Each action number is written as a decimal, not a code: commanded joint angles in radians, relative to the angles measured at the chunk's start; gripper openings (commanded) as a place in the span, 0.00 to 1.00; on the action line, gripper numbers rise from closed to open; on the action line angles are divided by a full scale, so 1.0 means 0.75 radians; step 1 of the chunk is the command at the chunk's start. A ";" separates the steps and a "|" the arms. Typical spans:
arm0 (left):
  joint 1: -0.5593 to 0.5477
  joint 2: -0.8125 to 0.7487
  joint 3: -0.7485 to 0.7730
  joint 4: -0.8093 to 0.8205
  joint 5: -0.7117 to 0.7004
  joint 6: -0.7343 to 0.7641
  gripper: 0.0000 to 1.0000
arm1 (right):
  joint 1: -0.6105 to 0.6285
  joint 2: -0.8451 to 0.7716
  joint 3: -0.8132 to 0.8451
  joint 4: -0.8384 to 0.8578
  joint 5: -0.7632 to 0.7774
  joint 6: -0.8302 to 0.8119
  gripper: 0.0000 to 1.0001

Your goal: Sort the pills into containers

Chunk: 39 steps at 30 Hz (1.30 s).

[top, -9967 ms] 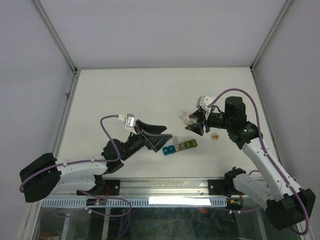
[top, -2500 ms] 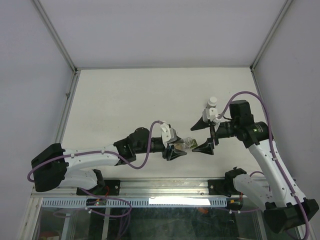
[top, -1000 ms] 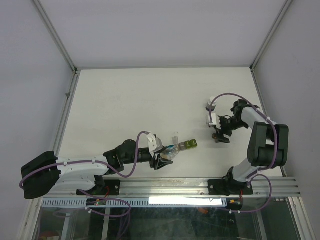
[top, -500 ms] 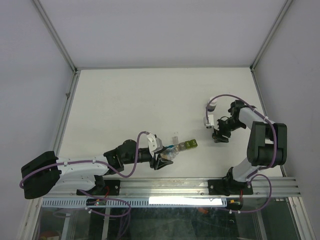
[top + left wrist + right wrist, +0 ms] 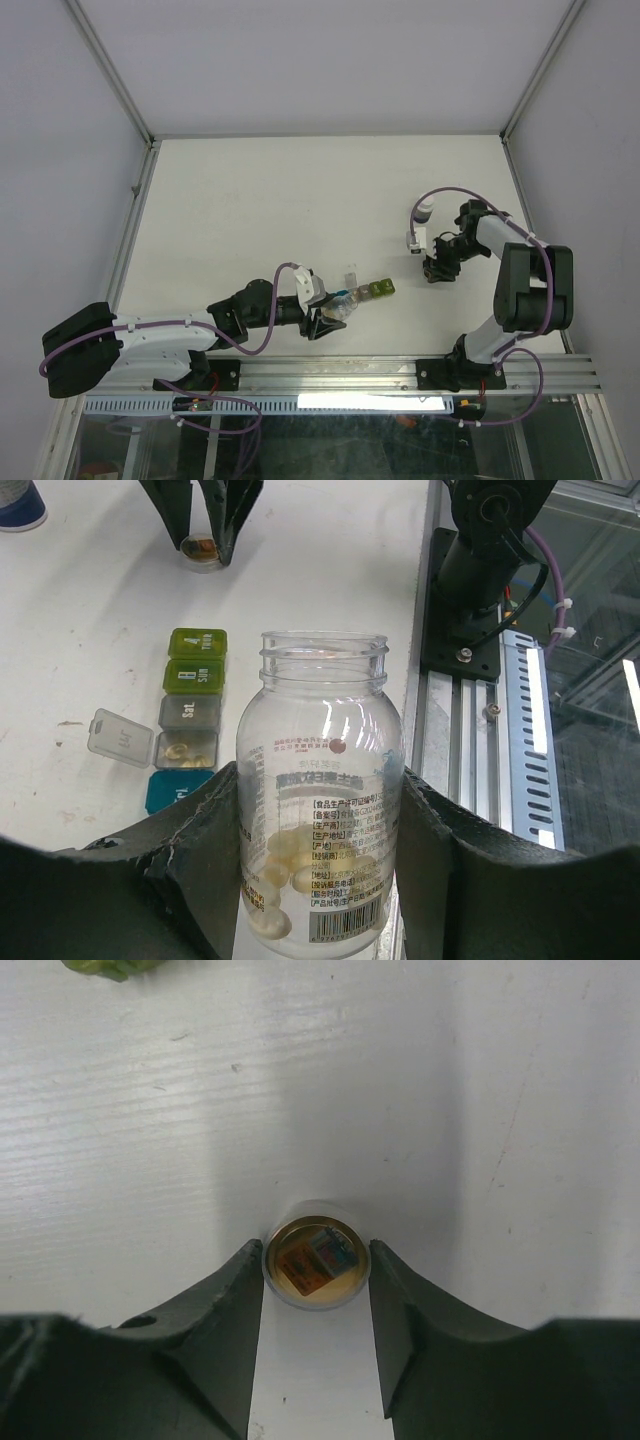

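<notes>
My left gripper (image 5: 318, 785) is shut on a clear, uncapped pill bottle (image 5: 322, 780) holding several pale yellow pills (image 5: 285, 865); it is tipped toward the containers (image 5: 365, 292). The containers (image 5: 190, 715) are a strip running yellow-green to blue. One compartment (image 5: 185, 748) is open with yellow pills in it, its lid (image 5: 120, 737) flipped out. To the right, my right gripper (image 5: 316, 1260) points down at the table. Its fingers (image 5: 235, 1300) press both sides of a small round cap (image 5: 316, 1265) with an orange-and-blue label. From above, the right gripper (image 5: 437, 270) hides the cap.
A blue-and-white object (image 5: 15, 500) sits at the far corner of the left wrist view. The metal rail and arm base (image 5: 480, 600) run along the table's near edge. The yellow-green end of the strip (image 5: 105, 966) shows at the top of the right wrist view.
My right gripper's jaws have narrowed onto the round cap, and its wrist has moved well down and across. The left arm and its bottle have moved down.
</notes>
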 commanded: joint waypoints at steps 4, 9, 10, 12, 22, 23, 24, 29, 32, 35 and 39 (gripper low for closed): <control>0.009 -0.045 0.022 0.100 0.079 -0.058 0.00 | 0.037 -0.184 0.066 -0.178 -0.229 0.143 0.30; 0.009 -0.029 0.025 0.150 0.109 -0.054 0.00 | 0.194 -0.401 0.119 -0.288 -0.490 0.328 0.25; 0.009 -0.023 0.029 0.160 0.115 -0.051 0.00 | 0.236 -0.440 0.127 -0.287 -0.531 0.385 0.25; 0.009 -0.014 0.035 0.167 0.133 -0.043 0.00 | 0.320 -0.513 0.150 -0.288 -0.613 0.481 0.25; 0.010 -0.019 0.056 0.225 0.174 -0.021 0.00 | 0.636 -0.658 0.240 -0.169 -0.938 0.892 0.24; 0.009 -0.017 0.064 0.225 0.176 -0.022 0.00 | 0.664 -0.674 0.232 -0.126 -0.934 0.940 0.24; 0.010 -0.013 0.070 0.225 0.177 -0.022 0.00 | 0.687 -0.684 0.224 -0.080 -0.925 0.986 0.24; 0.010 0.003 0.080 0.250 0.171 -0.040 0.00 | 0.741 -0.715 0.169 0.011 -0.938 1.063 0.24; 0.009 0.017 0.082 0.262 0.174 -0.048 0.00 | 0.759 -0.719 0.154 0.026 -0.926 1.073 0.23; 0.009 0.027 0.087 0.275 0.178 -0.057 0.00 | 0.783 -0.709 0.134 0.050 -0.911 1.087 0.24; 0.009 0.029 0.087 0.277 0.170 -0.065 0.00 | 0.822 -0.704 0.118 0.052 -0.883 1.080 0.24</control>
